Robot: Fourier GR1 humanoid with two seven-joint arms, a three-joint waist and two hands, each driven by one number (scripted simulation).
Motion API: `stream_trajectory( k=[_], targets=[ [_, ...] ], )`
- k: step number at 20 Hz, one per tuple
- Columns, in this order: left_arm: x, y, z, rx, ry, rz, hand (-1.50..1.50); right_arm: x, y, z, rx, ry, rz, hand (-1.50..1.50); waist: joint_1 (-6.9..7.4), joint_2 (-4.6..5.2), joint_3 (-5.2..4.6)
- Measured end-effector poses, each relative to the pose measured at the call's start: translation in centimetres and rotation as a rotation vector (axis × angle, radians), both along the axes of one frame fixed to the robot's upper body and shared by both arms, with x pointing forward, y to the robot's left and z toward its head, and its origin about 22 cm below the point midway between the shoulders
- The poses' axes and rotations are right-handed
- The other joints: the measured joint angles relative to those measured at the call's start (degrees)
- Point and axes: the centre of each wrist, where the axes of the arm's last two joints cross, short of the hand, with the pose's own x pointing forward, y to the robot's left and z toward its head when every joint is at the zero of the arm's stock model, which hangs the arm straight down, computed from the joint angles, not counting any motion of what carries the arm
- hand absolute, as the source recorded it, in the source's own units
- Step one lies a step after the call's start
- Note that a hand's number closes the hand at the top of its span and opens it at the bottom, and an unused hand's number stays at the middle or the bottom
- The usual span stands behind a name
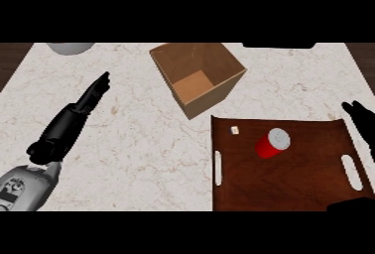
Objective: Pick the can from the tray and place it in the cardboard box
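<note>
The can [273,144] stands on the tray [293,183], toward its far side and near the middle, well apart from both slotted handles. A small white piece [234,130] lies near it on the left. The cardboard box [212,94] sits open on the counter [147,149], just beyond the tray's far left corner. The can is probably light, stiff and smooth, so it could slip or tip if nudged. Wrapping round its red side at about mid-height, coming from the right, looks the safest hold. The right hand [359,119] shows at the right edge, fingers straight and apart, holding nothing. The left hand [95,92] stretches out over the counter, fingers straight, also empty
</note>
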Motion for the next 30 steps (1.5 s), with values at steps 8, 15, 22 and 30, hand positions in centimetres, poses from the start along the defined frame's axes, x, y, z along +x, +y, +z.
stream_trajectory(
  k=[8, 15, 22, 30],
  targets=[
    [0.7, -0.4, -0.1, 0.004, -0.001, -0.021, 0.0, 2.4, 3.0, -0.8, -0.011, 0.132, 0.014, -1.5, 1.32, 0.05, 0.0],
    [0.6, 0.0, -0.5, 0.002, 0.0, -0.017, 0.0, 5.2, 5.7, -2.1, 0.006, 0.198, 0.022, -1.5, 0.67, -0.23, 0.07],
    [0.6, 0.4, -0.8, -0.001, 0.009, 0.006, 0.0, 7.1, 7.7, -4.4, -0.051, 0.215, 0.002, -1.5, -0.49, -0.49, 0.16],
    [0.7, 0.6, -0.6, -0.001, 0.009, 0.014, 0.0, 9.4, 9.0, -6.2, -0.088, 0.238, -0.034, -1.5, -0.93, -0.48, 0.25]
  ],
)
